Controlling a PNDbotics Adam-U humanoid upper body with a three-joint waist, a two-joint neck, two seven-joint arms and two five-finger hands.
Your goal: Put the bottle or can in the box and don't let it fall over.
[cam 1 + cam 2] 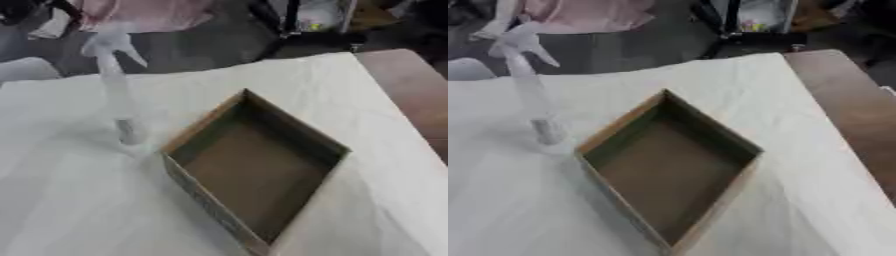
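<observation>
Open shallow brown cardboard box (254, 170) sits empty, centre desk. Tall slim translucent white spray bottle (118, 95) stands upright just beside the box's ten o'clock corner, long axis vertical. Neither hand is visible; their state cannot be judged.

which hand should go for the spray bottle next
Left, probably. The spray bottle stands upright on the table at the left of the box, so the left arm's side is nearer; the right would have to cross over the box. Neither hand is in view.
</observation>
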